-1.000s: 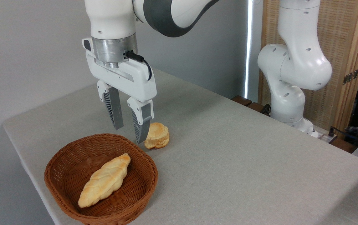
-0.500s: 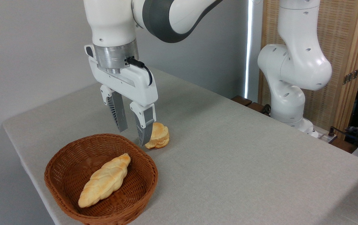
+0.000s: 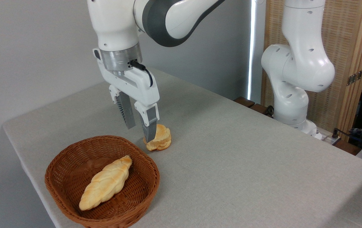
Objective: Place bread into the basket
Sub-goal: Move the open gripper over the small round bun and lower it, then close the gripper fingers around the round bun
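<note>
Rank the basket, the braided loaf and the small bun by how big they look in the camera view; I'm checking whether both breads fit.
1. basket
2. braided loaf
3. small bun

The bun sits farther from the camera, so it may look slightly smaller than it is.

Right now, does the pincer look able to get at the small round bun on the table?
Probably yes. The pincer hangs open just left of the bread, one fingertip crossing its edge in this view. Nothing lies between them; the basket sits clear.
</note>
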`<move>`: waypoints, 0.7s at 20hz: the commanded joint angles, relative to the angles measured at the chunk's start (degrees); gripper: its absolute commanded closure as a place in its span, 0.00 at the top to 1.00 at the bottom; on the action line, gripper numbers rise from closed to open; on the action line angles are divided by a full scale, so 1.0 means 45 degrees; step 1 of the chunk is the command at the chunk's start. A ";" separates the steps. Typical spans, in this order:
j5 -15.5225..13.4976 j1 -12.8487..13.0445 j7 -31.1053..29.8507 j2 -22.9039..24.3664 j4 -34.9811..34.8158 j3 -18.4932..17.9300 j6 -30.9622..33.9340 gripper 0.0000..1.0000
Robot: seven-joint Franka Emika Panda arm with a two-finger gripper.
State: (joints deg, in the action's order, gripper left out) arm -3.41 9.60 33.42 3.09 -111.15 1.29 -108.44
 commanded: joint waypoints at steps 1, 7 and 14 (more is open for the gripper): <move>-0.0120 0.0522 0.0092 0.1069 -0.1275 -0.0053 -0.0434 1.00; -0.0081 0.1343 0.1088 0.1383 -0.2291 -0.0053 -0.0337 1.00; -0.0042 0.1382 0.2455 0.1285 -0.2506 -0.0033 -0.0434 1.00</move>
State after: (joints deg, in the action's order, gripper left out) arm -3.41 15.53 41.42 7.92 -120.91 1.51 -108.84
